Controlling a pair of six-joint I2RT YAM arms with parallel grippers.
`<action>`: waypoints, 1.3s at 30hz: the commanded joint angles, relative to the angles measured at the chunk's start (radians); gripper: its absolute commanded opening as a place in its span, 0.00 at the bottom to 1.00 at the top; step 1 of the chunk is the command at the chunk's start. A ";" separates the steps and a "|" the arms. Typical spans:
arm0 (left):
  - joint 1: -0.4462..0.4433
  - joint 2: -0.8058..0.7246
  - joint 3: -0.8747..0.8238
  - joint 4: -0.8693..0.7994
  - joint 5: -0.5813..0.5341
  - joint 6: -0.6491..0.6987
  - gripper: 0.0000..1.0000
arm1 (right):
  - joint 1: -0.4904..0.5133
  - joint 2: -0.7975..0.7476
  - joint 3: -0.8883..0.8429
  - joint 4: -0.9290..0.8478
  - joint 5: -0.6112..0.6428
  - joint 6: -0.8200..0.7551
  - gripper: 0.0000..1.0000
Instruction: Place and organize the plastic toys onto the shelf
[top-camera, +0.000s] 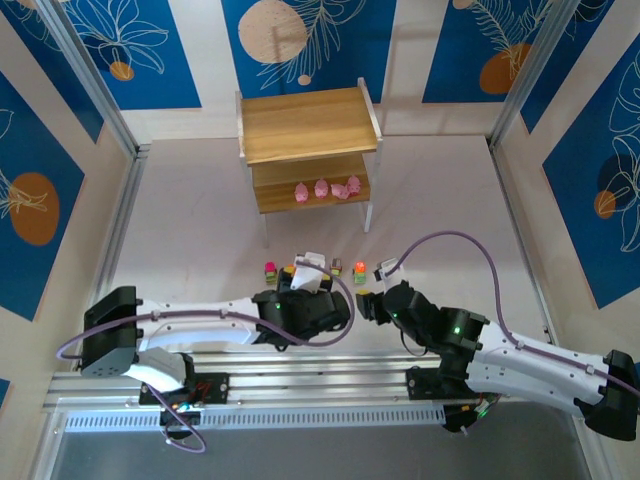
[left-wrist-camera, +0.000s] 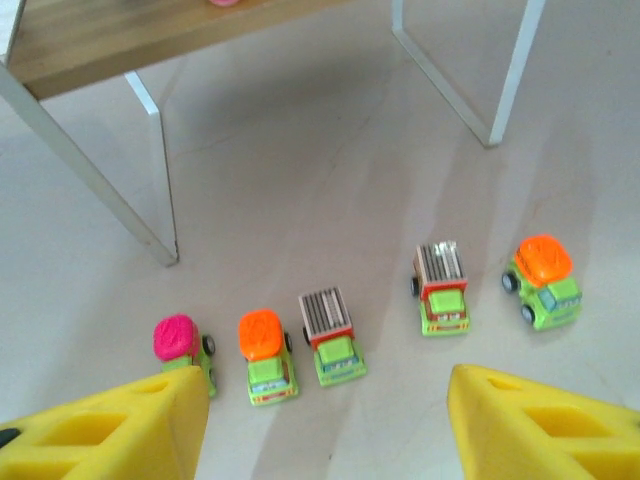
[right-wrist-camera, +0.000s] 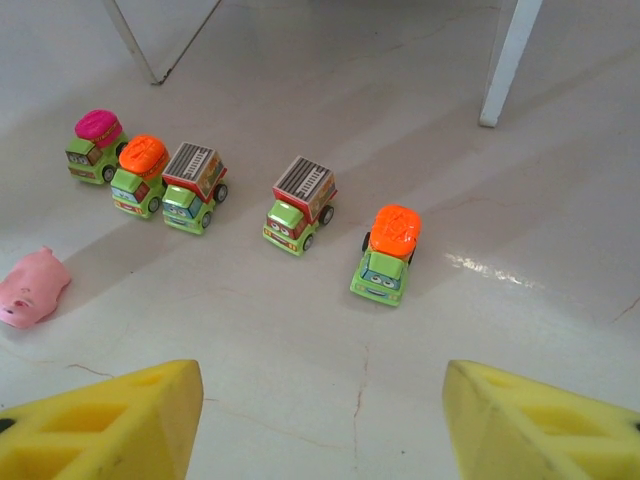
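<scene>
Both grippers hang low over the table, jaws spread wide and empty: the left gripper (left-wrist-camera: 325, 425) frames a grey-topped truck (left-wrist-camera: 328, 338) in the row of five green trucks, and the right gripper (right-wrist-camera: 320, 415) faces the orange-topped truck (right-wrist-camera: 388, 252) at the row's end. Four pink figures (top-camera: 325, 188) stand on the lower board of the shelf (top-camera: 305, 125); a fifth pink figure (right-wrist-camera: 35, 285) lies on the table beside the trucks. The likely step is a pick: take the end truck first, since the three by the pink-topped truck (right-wrist-camera: 95, 140) sit nearly touching, close across its narrow body, and move one arm at a time
</scene>
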 joint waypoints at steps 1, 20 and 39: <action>-0.031 -0.017 -0.033 -0.079 -0.052 -0.103 0.65 | 0.011 0.000 -0.010 0.021 0.034 -0.006 0.71; -0.123 -0.029 -0.205 -0.212 -0.021 -0.532 0.65 | 0.025 0.024 -0.001 0.013 0.072 0.010 0.95; -0.067 0.041 -0.357 0.078 0.099 -0.559 0.66 | 0.026 0.022 -0.001 0.011 0.066 0.010 0.92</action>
